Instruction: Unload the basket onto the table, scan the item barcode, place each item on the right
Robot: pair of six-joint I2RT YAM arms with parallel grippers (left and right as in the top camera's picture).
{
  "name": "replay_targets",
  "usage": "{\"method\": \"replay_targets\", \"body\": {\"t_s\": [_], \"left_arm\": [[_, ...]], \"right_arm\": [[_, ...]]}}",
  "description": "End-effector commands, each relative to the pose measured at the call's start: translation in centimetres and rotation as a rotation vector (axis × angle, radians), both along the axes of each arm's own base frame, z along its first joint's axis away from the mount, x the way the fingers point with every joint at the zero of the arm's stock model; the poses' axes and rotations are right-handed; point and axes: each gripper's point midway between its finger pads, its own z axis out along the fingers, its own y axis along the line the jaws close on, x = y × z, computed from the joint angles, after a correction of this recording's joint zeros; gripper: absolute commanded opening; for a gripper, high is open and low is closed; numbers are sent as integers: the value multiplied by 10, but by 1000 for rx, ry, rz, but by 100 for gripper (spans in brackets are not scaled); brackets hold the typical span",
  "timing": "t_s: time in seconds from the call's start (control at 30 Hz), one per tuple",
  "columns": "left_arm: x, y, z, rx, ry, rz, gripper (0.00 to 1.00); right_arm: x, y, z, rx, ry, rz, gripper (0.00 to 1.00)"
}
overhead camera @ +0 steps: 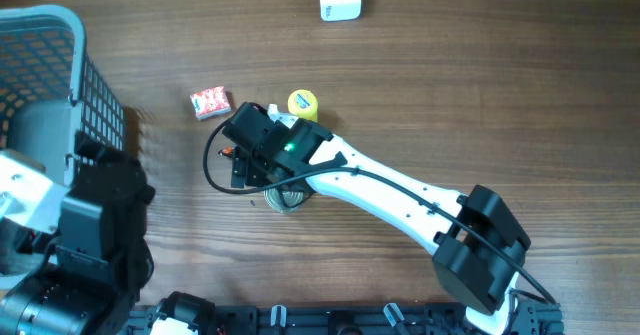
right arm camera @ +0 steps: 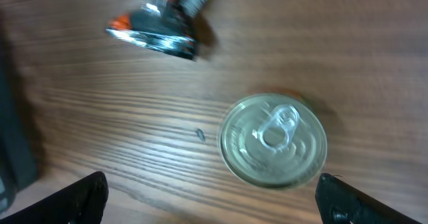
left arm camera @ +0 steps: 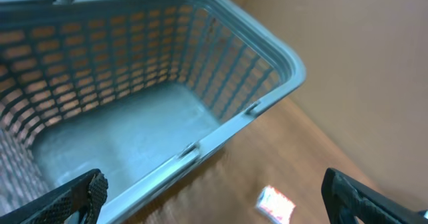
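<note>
Wide-open, empty right jaws hang above the upright can [right arm camera: 274, 140], which sits between them.

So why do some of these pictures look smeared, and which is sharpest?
Overhead is sharpest, evenly lit. Right wrist: the can lid is fairly clear with soft glare, the dark packet above it streaked with blur. Left wrist: the basket rim looks soft, the small box a smudge.

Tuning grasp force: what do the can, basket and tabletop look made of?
Can: metal, with a shiny silver lid, stamped rings and a pull tab.
Basket: probably moulded plastic, matte grey-blue, with lattice walls and a thick rim.
Tabletop: wood or wood-look laminate with brown grain lines; cannot tell which.
</note>
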Motion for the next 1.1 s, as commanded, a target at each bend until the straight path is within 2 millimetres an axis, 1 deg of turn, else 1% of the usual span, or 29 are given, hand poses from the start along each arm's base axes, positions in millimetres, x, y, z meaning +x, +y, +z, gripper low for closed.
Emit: {"method": "replay_targets", "body": {"t_s": [0.0,0.1,0.2,0.27,0.4,0.57,0.63,0.7,0.8,1.07], "left_arm": [[-5,13,18,88,16,25,100],[-10,23,21,64,12,63,100],[-13,29,18,45,28,81,100],[-14,31,16,27,31,90,100],[-13,30,13,21,43,77,100],[-13,28,11,13,52,64,100],[-13,28,11,13,53,64,100],[-13,28,10,13,55,64,100],[-13,28,10,13,55,64,100],[-13,28,10,9,56,58,100]], "right_arm": [[-2,-7,-16,-39,74,-142,100],[-3,-8,-22,-51,89,-157,100],[-7,-10,-36,-75,128,-184,100],[-12,-17,-47,-117,169,-252,100],[-17,-27,-52,-158,203,-326,100],[-14,-21,-57,-141,200,-337,100],[-14,-16,-65,-132,216,-332,100],[-16,-11,-76,-129,240,-327,100],[-16,-10,-86,-134,248,-327,100],[-14,-11,-88,-141,242,-364,100]]}}
